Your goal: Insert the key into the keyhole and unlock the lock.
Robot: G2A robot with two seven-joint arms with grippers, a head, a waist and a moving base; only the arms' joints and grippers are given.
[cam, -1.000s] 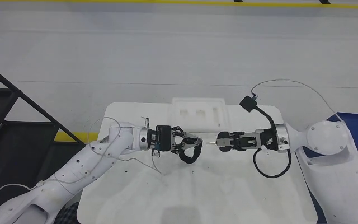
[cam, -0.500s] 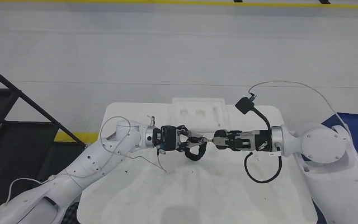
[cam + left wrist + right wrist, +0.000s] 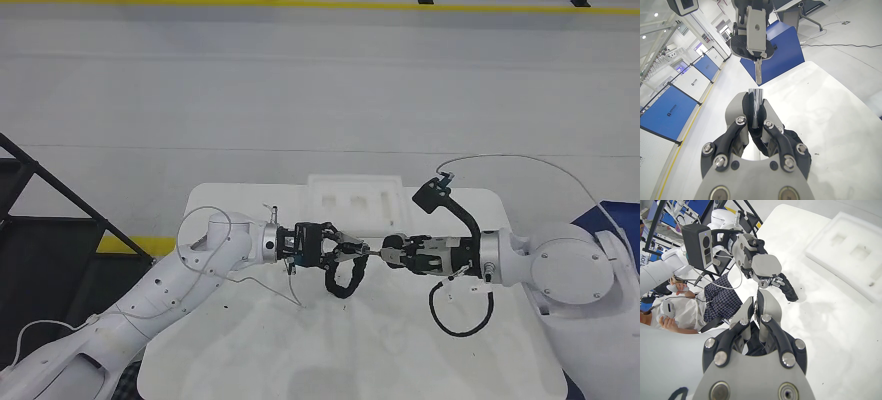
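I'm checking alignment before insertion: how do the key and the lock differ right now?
The key is a thin flat blade; the lock is a round shiny cylinder with a black cable. The right gripper pinches the key; the left gripper clamps the lock. The key's tip sits just short of the lock's end, not yet inside. Both are silvery metal, held in the air, pointing at each other.

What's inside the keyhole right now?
Nothing yet. The keyhole looks like an empty dark slot, and the tip of the key is just short of the lock, with a gap between them. Deeper inside the slot is too dark to see.
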